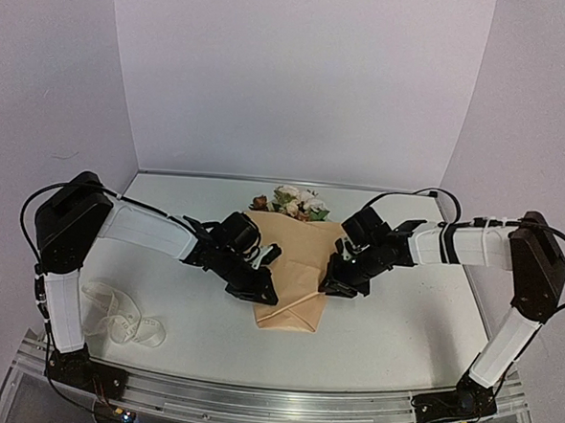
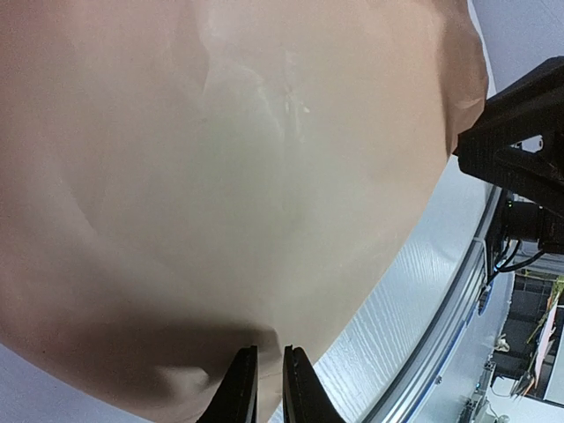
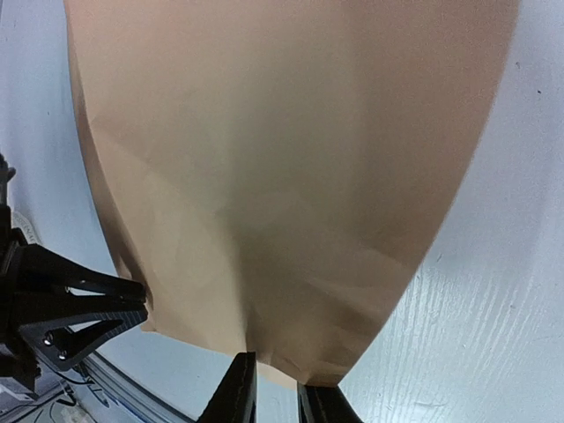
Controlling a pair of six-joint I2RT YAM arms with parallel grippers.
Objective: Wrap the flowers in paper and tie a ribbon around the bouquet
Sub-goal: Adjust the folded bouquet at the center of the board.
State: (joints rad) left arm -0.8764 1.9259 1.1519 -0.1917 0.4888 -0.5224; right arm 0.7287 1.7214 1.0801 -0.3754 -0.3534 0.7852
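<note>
Presently the paper (image 1: 293,270) lies folded over the flowers (image 1: 291,202) between the two grippers, with the rose heads showing beyond their tips. Left gripper (image 2: 269,388): jaws almost together at the paper's near edge, a pinch unconfirmed; right gripper (image 3: 278,392): jaws slightly parted, holding nothing, the paper's edge just ahead of its tips. Risk, as judged: the untied folds may spring open with no firm hold on them, the more so since the ribbon (image 1: 113,318) lies well apart, outboard of the left gripper.
</note>
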